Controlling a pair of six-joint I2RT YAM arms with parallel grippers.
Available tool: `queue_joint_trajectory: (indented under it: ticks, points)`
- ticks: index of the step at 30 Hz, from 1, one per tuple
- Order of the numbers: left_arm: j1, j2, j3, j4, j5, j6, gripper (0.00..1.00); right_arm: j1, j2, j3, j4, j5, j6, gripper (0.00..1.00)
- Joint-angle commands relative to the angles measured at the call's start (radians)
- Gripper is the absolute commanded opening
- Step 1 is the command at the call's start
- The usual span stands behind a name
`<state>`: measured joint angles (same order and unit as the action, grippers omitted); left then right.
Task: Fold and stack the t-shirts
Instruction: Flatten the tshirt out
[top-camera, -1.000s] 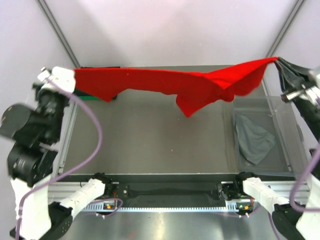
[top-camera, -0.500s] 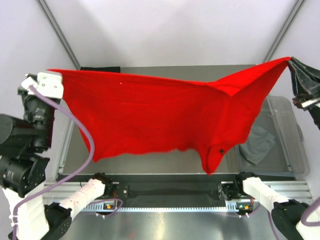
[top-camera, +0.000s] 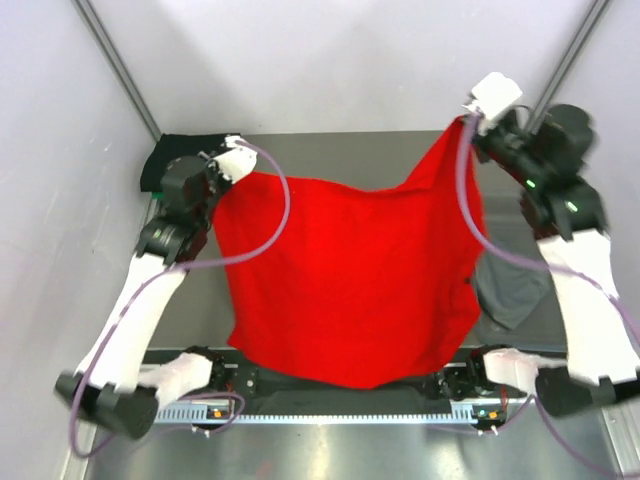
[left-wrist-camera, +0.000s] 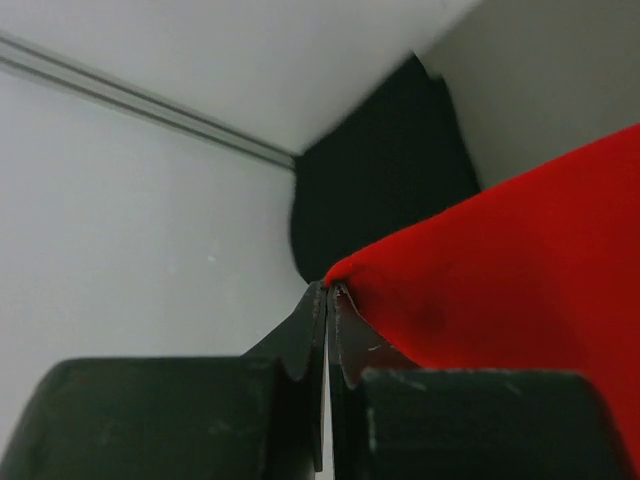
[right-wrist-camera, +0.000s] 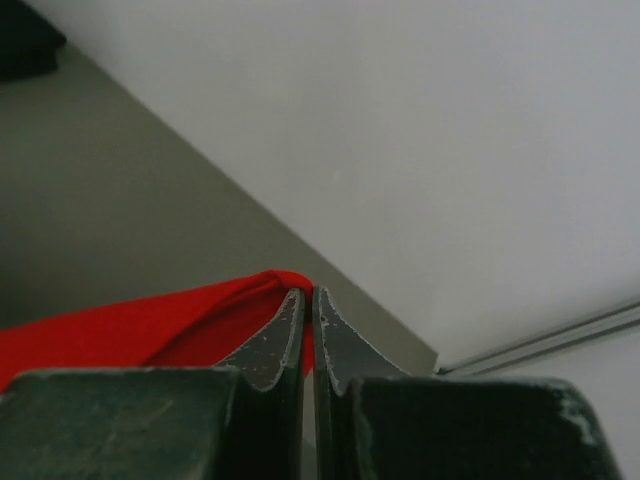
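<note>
The red t-shirt (top-camera: 350, 290) hangs over the grey surface (top-camera: 330, 150), its upper corners clenched in the left tool (top-camera: 223, 178) and right tool (top-camera: 468, 124). Right of it lies a grey t-shirt (top-camera: 510, 295). Beyond its left corner is a black t-shirt (top-camera: 175, 155), then pale walls. Earlier the red t-shirt stretched wider.

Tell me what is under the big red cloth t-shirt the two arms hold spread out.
The red cloth t-shirt covers most of the grey table; whatever lies beneath is hidden. Only a crumpled grey t-shirt shows past its right edge.

Red t-shirt (top-camera: 350, 290) wide aloft; black t-shirt (top-camera: 185, 150) far-left corner, grey t-shirt (top-camera: 515, 290) right.
</note>
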<state>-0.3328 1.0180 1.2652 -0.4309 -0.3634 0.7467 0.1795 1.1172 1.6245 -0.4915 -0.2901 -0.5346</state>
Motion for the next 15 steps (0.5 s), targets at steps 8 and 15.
queue_joint_trajectory:
  ticks: [8,15]
  points:
    - [0.275,0.459,-0.030,0.346,0.276,-0.134,0.00,-0.015,0.438,0.012,0.252,-0.012,-0.080,0.00]
    - [0.271,0.824,0.175,0.520,0.330,-0.182,0.00,-0.005,0.827,0.153,0.419,0.100,-0.131,0.00]
